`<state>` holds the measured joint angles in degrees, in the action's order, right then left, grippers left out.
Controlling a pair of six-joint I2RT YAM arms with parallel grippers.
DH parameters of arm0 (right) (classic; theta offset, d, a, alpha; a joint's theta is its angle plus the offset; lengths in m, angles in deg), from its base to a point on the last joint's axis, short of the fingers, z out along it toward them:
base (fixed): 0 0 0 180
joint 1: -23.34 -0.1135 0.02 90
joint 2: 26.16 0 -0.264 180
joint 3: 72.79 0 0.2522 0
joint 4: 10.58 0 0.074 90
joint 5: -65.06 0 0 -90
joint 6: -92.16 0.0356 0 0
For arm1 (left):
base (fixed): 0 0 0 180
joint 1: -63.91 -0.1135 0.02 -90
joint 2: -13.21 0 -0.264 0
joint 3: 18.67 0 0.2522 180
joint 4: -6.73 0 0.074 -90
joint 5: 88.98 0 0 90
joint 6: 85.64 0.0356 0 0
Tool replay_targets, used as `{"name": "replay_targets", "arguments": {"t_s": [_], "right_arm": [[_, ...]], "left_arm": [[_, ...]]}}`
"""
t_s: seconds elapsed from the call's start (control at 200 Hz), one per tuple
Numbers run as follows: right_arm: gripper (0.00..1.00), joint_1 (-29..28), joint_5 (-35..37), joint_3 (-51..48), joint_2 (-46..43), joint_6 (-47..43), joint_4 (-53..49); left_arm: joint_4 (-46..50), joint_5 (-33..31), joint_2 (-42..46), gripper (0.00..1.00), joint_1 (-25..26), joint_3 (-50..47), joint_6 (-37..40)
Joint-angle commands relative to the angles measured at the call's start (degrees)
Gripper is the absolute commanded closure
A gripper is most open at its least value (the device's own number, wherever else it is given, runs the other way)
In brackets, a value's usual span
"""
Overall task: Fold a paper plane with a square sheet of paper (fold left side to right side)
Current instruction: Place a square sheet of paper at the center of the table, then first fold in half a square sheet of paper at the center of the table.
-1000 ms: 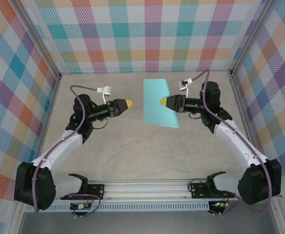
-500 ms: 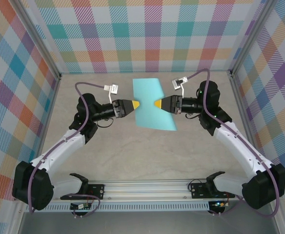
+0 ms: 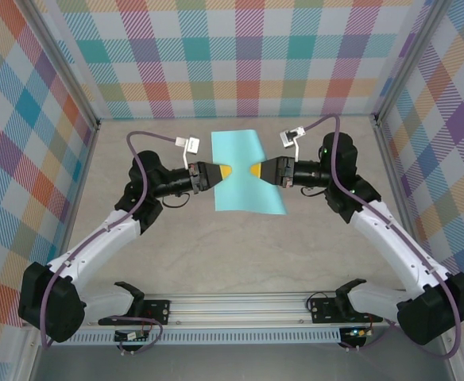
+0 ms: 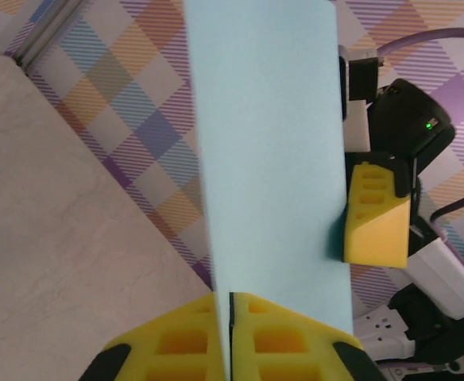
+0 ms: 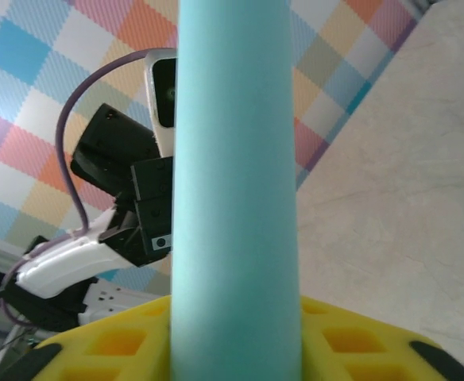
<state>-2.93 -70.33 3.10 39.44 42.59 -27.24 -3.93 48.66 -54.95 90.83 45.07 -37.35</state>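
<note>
Only your left hand is clamping your square sheet of paper [image 3: 246,194]. Your left hand [image 3: 225,172] is pinching its left edge, your right hand [image 3: 255,171] is open around its right edge.

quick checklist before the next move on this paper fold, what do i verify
1. left gripper shut on paper: ok, it pinches the near edge.
2. right gripper shut on paper: not ok, it is open around the opposite edge.
3. paper off the table: ok, held up by the left gripper.
4. paper flat: not ok, it bows between the two grippers.
5. left side brought to right side: not ok, no fold yet.
6. edges square for the fold: cannot tell.
</note>
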Motion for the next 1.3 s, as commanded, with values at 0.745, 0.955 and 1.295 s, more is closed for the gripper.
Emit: {"name": "replay_targets", "arguments": {"t_s": [0.745, 0.955, 1.295], "right_arm": [[0.52, -0.1, 25.0, -5.8, 20.6, -11.0, -14.7], [0.65, -0.1, 22.8, -1.2, 34.2, -9.6, -11.6], [0.70, -0.8, 28.3, 0.8, 43.1, -9.5, -17.4]], "left_arm": [[14.6, -10.4, -31.1, 1.00, -4.0, -1.2, 15.1], [15.5, -8.3, -36.0, 1.00, -5.5, 0.6, 16.2], [14.0, -5.9, -34.5, 0.78, -5.6, 0.1, 14.0]]}}
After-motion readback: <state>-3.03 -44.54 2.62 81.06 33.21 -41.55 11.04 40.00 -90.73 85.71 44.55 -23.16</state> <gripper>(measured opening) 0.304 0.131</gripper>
